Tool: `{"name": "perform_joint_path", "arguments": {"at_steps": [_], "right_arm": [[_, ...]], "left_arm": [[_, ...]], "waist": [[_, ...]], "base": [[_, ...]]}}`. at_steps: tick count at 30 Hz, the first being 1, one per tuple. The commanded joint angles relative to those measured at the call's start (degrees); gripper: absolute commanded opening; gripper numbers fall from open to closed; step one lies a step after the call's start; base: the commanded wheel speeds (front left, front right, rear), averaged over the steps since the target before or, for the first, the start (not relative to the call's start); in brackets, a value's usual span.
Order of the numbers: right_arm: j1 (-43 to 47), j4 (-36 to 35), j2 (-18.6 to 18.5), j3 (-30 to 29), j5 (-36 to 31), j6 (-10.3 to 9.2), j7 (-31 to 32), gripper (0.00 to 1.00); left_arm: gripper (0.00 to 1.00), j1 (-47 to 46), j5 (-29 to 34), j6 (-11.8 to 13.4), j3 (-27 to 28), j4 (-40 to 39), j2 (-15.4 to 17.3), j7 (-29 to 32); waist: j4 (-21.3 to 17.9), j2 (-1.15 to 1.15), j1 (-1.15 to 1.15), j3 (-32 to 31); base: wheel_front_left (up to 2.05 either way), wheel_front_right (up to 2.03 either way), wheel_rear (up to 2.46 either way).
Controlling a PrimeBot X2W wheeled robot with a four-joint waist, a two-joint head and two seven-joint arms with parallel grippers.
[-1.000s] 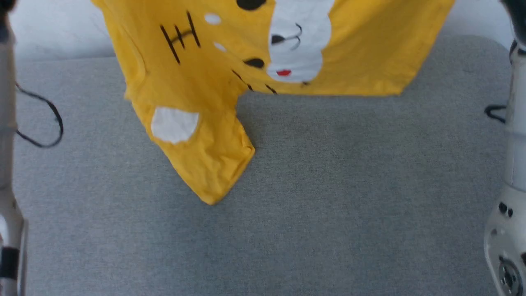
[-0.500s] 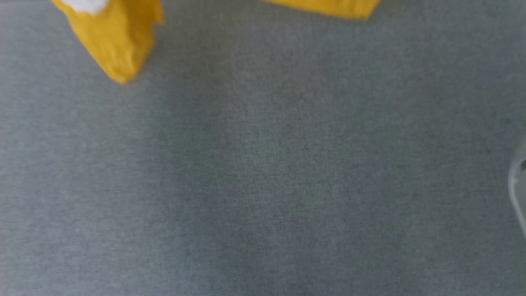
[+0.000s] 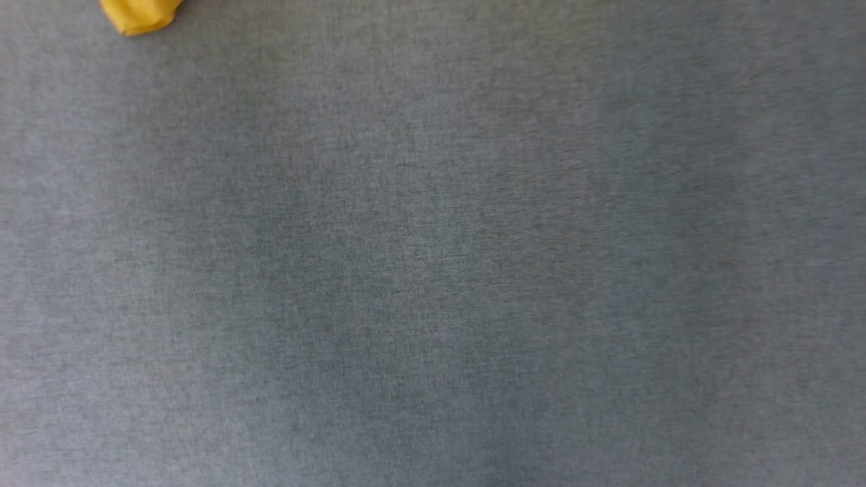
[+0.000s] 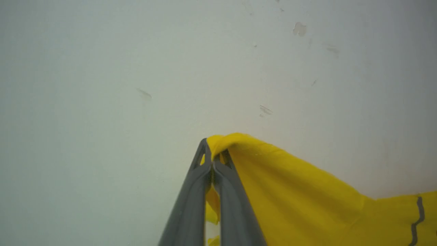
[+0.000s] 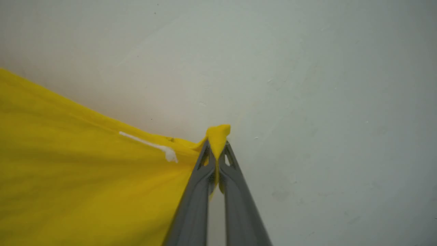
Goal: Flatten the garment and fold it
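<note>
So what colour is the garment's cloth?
Bright yellow; the garment shows best in the left wrist view.

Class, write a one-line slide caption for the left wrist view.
Left gripper shut on a bunched edge of the yellow garment, cloth trailing right against a pale, scuffed surface.

The left tool (image 4: 212,154) and right tool (image 5: 216,150) each show 2 long grey fingers, seemingly with triangular tip cut-outs.

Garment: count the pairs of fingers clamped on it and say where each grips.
2. The left gripper pinches one bunched edge of the garment, seen in the left wrist view; the right gripper pinches another, seen in the right wrist view.
</note>
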Motion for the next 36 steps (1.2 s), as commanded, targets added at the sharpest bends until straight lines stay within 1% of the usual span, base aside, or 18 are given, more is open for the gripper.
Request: {"name": "perform_joint_path", "arguments": {"at_steps": [1, 4, 8, 12, 15, 18, 21, 24, 27, 29, 33, 36], "right_arm": [[-0.15, 0.62, 0.13, -0.38, -1.66, -0.04, -0.91, 0.00], [0.86, 1.17, 0.13, -0.39, -3.07, -0.04, -2.02, 0.00], [2.60, 1.23, 0.13, 0.54, -2.83, -0.04, -3.49, 0.00], [5.49, 1.35, -0.01, 2.90, -2.00, -0.04, -5.13, 0.00], [9.27, 1.13, -0.71, 5.46, 0.57, -0.04, -6.45, 0.00], [14.56, -1.13, -2.32, 7.87, 5.12, -0.04, -6.69, 0.00], [21.14, -5.86, -4.77, 9.66, 10.61, -0.04, -5.32, 0.00], [29.38, -12.52, -7.55, 10.64, 15.75, -0.04, -2.60, 0.00], [38.82, -19.97, -10.11, 10.02, 19.79, -0.04, 0.58, 0.00], [45.17, -24.98, -10.96, 8.55, 21.75, -0.04, 2.40, 0.00], [56.97, -33.43, -10.17, 5.10, 24.80, -0.04, 5.17, 0.00], [63.79, -37.92, -8.59, 3.89, 26.64, -0.04, 6.48, 0.00]], "left_arm": [[0.00, 0.52, -0.43, -0.66, -0.01, 0.98, -0.13, -1.70], [0.00, 2.50, -1.57, -1.25, -0.02, 2.99, -0.30, -3.64], [0.00, 5.26, -2.90, -1.79, 0.14, 4.76, 0.01, -5.35], [0.00, 9.44, -4.53, -2.35, -0.08, 5.12, 0.70, -6.15], [0.00, 14.25, -6.05, -2.69, -0.44, 4.14, 2.03, -6.45], [0.00, 20.43, -8.17, -2.88, -0.65, 1.23, 3.66, -6.25], [0.00, 27.76, -10.69, -2.95, -0.44, -3.45, 5.22, -5.44], [0.00, 36.23, -12.51, -2.89, -0.41, -9.65, 7.08, -3.81], [0.00, 45.34, -14.22, -1.17, 0.25, -16.79, 8.42, -2.26], [0.00, 51.77, -15.71, 0.61, 0.94, -21.68, 8.82, -1.22], [0.00, 64.22, -18.57, 5.27, 2.96, -30.17, 8.61, -0.39], [0.00, 72.60, -20.93, 8.24, 4.40, -33.56, 7.74, -0.17]], "waist": [[1.53, 0.00, -0.02, 4.06], [1.93, 0.00, -0.02, 5.29], [2.36, 0.00, -0.02, 6.19], [2.66, 0.00, -0.02, 5.40], [2.51, 0.00, -0.02, 3.12], [2.52, 0.00, -0.02, 0.36], [2.83, 0.00, -0.02, -2.45], [3.16, 0.00, -0.02, -5.17], [3.73, 0.00, -0.02, -7.57], [4.12, 0.00, -0.02, -8.98], [4.87, 0.00, -0.02, -11.59], [4.86, 0.00, -0.02, -13.26]], "base": [[0.00, 0.00, 0.00], [0.00, 0.00, 0.00], [0.00, 0.00, 0.00], [0.00, 0.00, 0.00], [0.00, 0.00, 0.00], [0.00, 0.00, 0.00], [0.00, 0.00, 0.00], [0.00, 0.00, 0.00], [0.00, 0.00, 0.00], [0.00, 0.00, 0.00], [0.00, 0.00, 0.00], [0.00, 0.00, 0.00]]}}
